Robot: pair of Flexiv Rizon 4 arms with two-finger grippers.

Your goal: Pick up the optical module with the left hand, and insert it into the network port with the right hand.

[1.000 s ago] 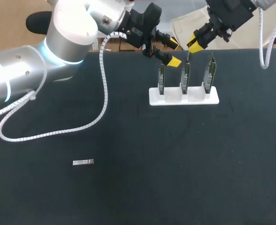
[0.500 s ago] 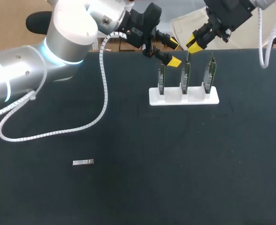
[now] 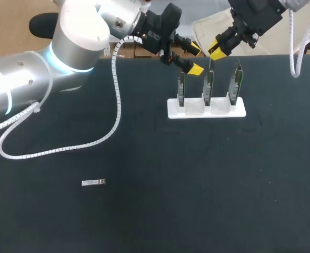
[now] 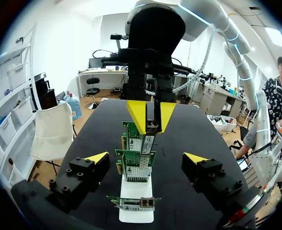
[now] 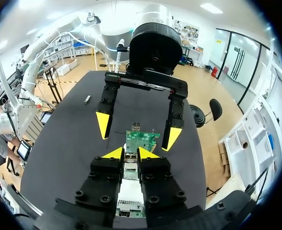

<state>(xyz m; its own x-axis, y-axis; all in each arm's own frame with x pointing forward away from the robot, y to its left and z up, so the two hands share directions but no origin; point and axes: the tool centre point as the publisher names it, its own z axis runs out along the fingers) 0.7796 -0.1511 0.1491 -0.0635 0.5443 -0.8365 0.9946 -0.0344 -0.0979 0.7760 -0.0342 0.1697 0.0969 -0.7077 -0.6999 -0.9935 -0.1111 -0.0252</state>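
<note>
Three cards (image 3: 209,84) in a white stand (image 3: 194,112); left jaws wide near them, right jaws pinching a module (image 4: 151,120).

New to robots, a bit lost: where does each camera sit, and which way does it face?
Head view: above and behind, looking down on the table; left arm and right arm at its sides.
Left wrist view: on the left wrist, facing the card rack past the open left fingers.
Right wrist view: on the right wrist, facing the left fingers past the right fingers, shut on an optical module.
Shared: both wrist views see the card rack, from opposite ends.
</note>
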